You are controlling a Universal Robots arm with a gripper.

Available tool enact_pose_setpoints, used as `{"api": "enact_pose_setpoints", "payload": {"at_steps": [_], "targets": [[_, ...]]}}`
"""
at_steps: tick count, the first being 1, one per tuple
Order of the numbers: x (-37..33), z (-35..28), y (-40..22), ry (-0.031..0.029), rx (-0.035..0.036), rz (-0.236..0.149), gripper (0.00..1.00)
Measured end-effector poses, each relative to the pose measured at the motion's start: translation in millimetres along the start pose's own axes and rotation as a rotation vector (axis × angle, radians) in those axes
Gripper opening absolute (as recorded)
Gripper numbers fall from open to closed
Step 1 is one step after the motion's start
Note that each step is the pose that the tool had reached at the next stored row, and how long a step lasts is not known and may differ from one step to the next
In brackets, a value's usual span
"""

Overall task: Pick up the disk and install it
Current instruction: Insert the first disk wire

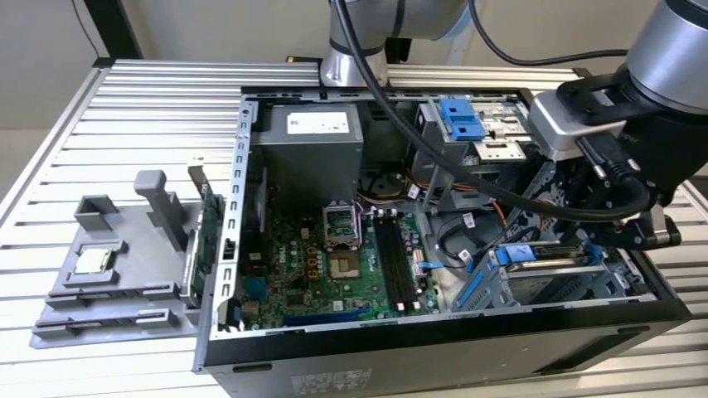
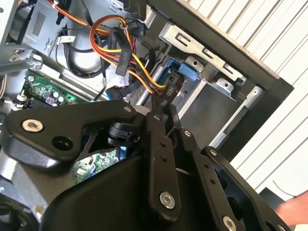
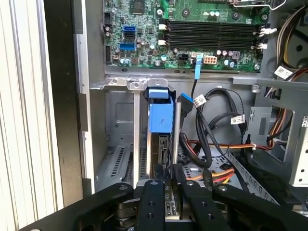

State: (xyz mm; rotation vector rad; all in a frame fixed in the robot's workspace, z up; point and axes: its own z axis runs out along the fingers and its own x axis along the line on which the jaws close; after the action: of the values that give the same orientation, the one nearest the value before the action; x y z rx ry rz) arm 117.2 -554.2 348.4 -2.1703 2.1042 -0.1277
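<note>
The disk (image 3: 160, 144) stands on edge in the drive cage at the front corner of the open computer case, its blue rail frame (image 3: 160, 115) toward the motherboard. My gripper (image 3: 168, 185) is shut on the black power-cable connector at the disk's near edge, one black finger (image 3: 153, 199) on each flat side. In the exterior view the disk (image 1: 542, 254) sits low in the cage at the case's right end, with the gripper (image 1: 592, 245) right over it. In the second wrist view the gripper (image 2: 164, 105) points at the blue rail (image 2: 174, 77) past a bundle of cables.
Loose black, orange and yellow cables (image 3: 207, 144) lie beside the cage. The motherboard (image 1: 332, 257) and grey power-supply box (image 1: 313, 137) fill the case's middle. A blue bracket (image 1: 459, 120) sits on the upper bay. A grey tray (image 1: 111, 274) holding a processor chip (image 1: 94, 259) stands outside the case.
</note>
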Motion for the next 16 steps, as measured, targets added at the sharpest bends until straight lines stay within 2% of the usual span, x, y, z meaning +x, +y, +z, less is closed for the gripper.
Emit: {"api": "enact_pose_setpoints", "payload": {"at_steps": [6, 9, 14, 16], "targets": [[0.0, 2.2, 1.9, 0.0081, 0.0028, 0.045, 0.0], [0.0, 4.1, 2.3, 0.0099, 0.0056, 0.057, 0.0], [-0.3, 6.5, 2.8, 0.0104, 0.0169, 0.06, 0.0], [-0.4, 8.0, 3.1, 0.0102, 0.0247, 0.06, 0.0]]}}
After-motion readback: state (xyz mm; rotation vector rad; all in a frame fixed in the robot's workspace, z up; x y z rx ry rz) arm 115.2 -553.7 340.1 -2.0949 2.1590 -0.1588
